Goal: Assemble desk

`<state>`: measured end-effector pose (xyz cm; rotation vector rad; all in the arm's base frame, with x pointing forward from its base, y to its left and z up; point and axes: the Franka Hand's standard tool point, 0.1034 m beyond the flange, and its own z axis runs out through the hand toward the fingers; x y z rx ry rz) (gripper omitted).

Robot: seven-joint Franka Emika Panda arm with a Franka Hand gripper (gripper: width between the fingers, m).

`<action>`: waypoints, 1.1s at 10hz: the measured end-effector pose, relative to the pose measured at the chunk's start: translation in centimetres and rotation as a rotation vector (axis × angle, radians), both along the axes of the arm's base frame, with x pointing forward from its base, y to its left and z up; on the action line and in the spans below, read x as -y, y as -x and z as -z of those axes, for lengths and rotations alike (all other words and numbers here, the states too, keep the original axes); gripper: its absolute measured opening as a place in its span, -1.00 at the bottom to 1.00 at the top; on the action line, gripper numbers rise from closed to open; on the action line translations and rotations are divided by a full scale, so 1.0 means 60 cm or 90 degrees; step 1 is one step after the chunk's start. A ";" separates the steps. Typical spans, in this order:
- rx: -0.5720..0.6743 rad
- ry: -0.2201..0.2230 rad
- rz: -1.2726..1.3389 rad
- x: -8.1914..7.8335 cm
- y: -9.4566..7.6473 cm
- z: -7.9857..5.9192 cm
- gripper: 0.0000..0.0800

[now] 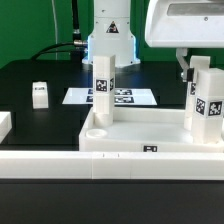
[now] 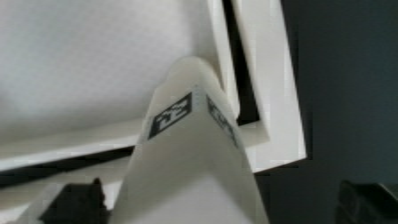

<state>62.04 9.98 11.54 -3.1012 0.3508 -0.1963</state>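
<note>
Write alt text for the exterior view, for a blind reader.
A white tabletop lies on a black table. A free leg stands upright in it at the exterior view's left; a second leg stands at that view's right, under the hand.

No actual words or numbers anywhere, just black-and-white square tags [image 1: 101, 84] on the legs [image 1: 102, 65], tabletop [image 1: 125, 140] rim and marker board [image 1: 75, 97].

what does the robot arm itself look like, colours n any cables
The arm is smooth white with rounded shells, and its head is a boxy white block. A black cable loops beside the base. The claw has dark fingertips.
</note>
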 end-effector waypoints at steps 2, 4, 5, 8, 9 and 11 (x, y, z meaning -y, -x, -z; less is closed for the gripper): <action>-0.001 0.024 -0.105 0.001 0.000 0.000 0.62; -0.002 0.043 -0.213 0.003 0.000 0.000 0.62; -0.003 0.047 -0.244 0.004 0.000 0.000 0.62; -0.003 0.048 -0.244 0.005 0.000 0.000 -0.14; -0.003 0.048 -0.244 0.005 -0.001 0.000 -0.27; -0.003 0.045 -0.224 0.006 -0.001 0.000 -0.27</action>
